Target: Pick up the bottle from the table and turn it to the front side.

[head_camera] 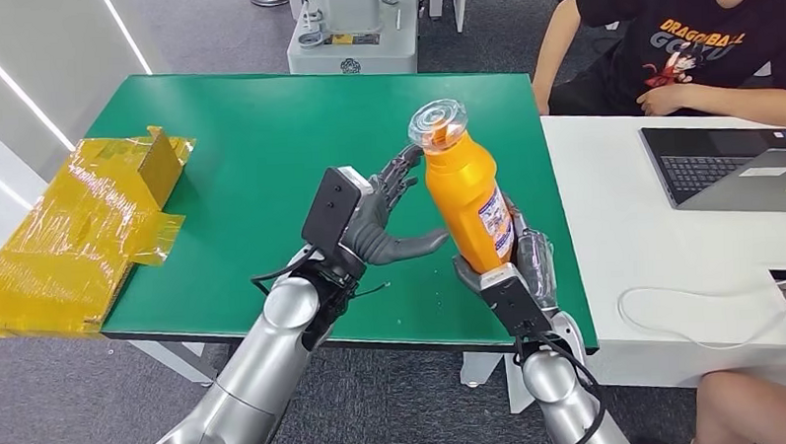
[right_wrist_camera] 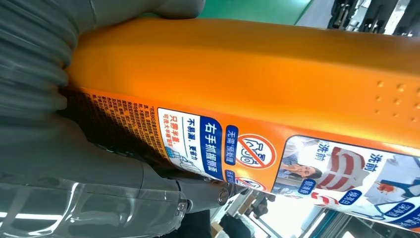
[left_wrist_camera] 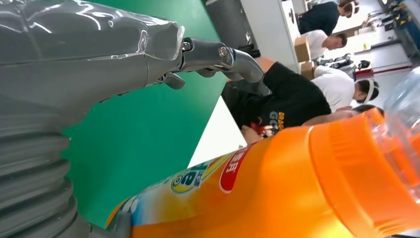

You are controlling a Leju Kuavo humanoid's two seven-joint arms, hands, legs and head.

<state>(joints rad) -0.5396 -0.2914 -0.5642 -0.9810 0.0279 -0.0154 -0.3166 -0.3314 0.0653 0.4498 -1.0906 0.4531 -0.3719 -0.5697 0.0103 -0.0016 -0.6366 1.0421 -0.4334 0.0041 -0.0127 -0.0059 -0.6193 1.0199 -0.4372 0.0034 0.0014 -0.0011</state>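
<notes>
An orange bottle (head_camera: 467, 195) with a clear cap (head_camera: 437, 123) is held upright above the green table (head_camera: 248, 138), its blue-and-white printed label (head_camera: 496, 223) turned toward the right. My right hand (head_camera: 514, 277) grips the bottle's lower part from below. My left hand (head_camera: 384, 217) is beside the bottle on its left, fingers spread, thumb reaching toward the bottle's lower body, fingertips near the neck. The left wrist view has the bottle (left_wrist_camera: 277, 193) close by with its front label; in the right wrist view the bottle (right_wrist_camera: 247, 64) lies in my right hand (right_wrist_camera: 74, 163).
A yellow taped cardboard piece (head_camera: 83, 228) lies at the table's left edge. A white table (head_camera: 656, 242) on the right carries a laptop (head_camera: 732, 166) and a cable. A person in a black T-shirt (head_camera: 679, 44) sits behind it. A grey machine base (head_camera: 353, 31) stands beyond the table.
</notes>
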